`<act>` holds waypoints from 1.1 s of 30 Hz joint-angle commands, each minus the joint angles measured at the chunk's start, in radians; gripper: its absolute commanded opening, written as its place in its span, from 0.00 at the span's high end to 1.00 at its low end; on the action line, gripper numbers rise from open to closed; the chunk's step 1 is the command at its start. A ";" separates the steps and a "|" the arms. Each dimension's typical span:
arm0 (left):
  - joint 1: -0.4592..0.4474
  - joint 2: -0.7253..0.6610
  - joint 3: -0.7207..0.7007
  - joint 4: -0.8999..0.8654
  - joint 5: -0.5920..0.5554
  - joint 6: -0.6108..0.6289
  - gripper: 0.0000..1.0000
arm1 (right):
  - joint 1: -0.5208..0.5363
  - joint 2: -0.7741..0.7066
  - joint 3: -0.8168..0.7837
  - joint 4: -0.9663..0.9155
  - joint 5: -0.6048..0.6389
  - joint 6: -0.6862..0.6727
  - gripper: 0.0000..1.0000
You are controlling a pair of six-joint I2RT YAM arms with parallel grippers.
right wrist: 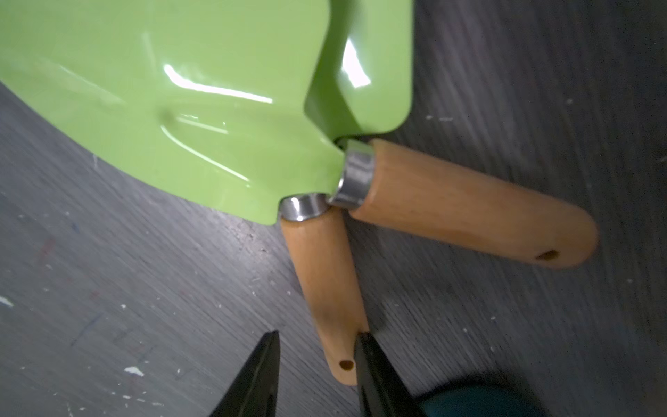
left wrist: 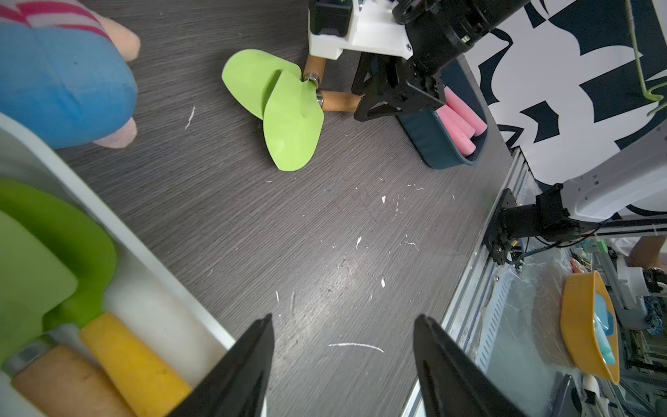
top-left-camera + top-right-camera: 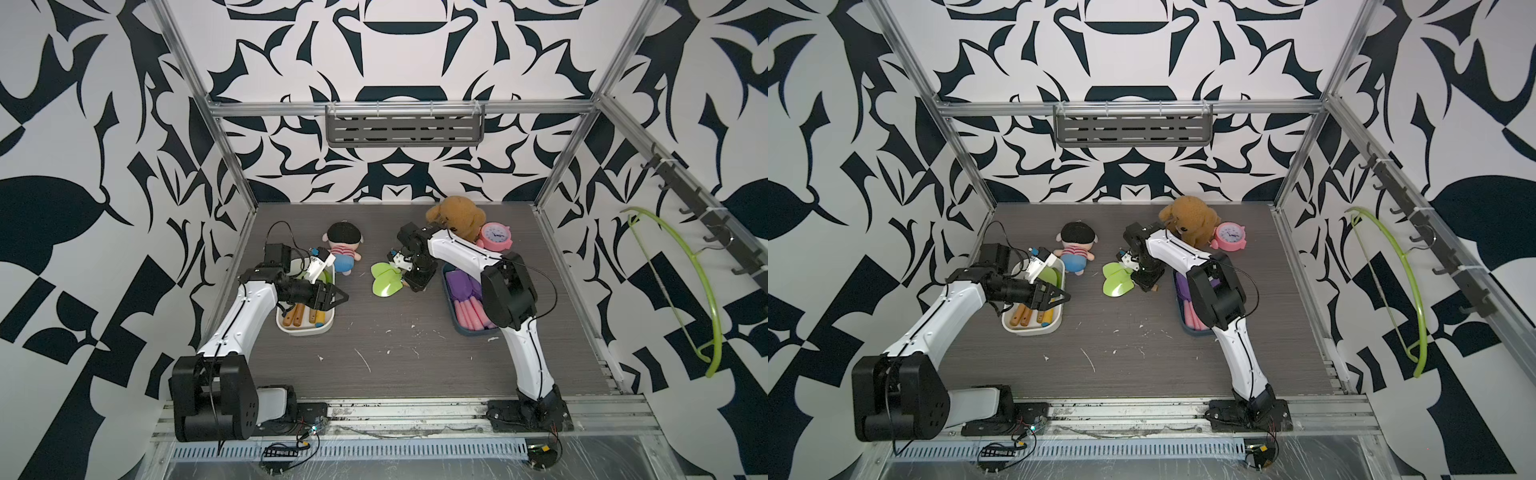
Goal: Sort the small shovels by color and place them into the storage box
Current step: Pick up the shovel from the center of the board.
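Mid-table (image 3: 374, 353): loose green shovels (image 3: 385, 281) (image 3: 1118, 280), two of them, wooden handles, flat on the dark wood-grain top between the two boxes. Blades overlapped, one lying over the other. Metal collars touching in the right wrist view, handles splayed apart toward the right arm.

Right gripper (image 1: 319, 335): low over the end of one wooden handle (image 1: 325, 289). Jaws parted: one finger (image 1: 373, 372) against the handle's end, the other clear of it with bare table showing between. No grip. Second handle (image 1: 469, 213) off to the side, untouched.

Left gripper (image 2: 343, 319): jaws wide apart, only table between them. Hovers at the edge of the white box (image 3: 305, 331) that faces mid-table, pointing toward the loose pair, well apart from it.

White box, left side: boxed green shovels (image 2: 57, 252) inside — wooden handles plus one yellow handle (image 2: 133, 364) side by side at the near end. Count not readable under the arm.

Dark blue box (image 2: 433, 144), right side, partly under the right arm: purple shovels (image 3: 459, 286) inside, pink handles (image 3: 469, 313) bunched at the near end. Count hidden.

Back of table: striped-shirt doll (image 3: 343, 249) by the white box's far corner; brown teddy (image 3: 455, 218) and pink alarm clock (image 3: 494, 237) beyond the dark blue box. White scuffs scattered over the top.
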 commanded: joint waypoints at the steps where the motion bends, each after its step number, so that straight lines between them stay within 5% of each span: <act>1: 0.004 0.009 0.004 -0.019 0.026 0.000 0.32 | 0.006 -0.021 -0.041 -0.002 -0.050 0.021 0.59; 7: 0.004 0.004 0.000 -0.019 0.028 0.002 0.32 | 0.008 -0.044 -0.075 0.012 -0.060 0.039 0.63; 20: 0.005 -0.011 -0.006 -0.017 0.040 0.001 0.33 | 0.013 -0.268 -0.220 0.054 -0.095 0.112 0.96; 33: 0.005 -0.022 -0.020 -0.006 0.055 -0.004 0.33 | 0.013 -0.380 -0.251 -0.097 -0.175 0.294 1.00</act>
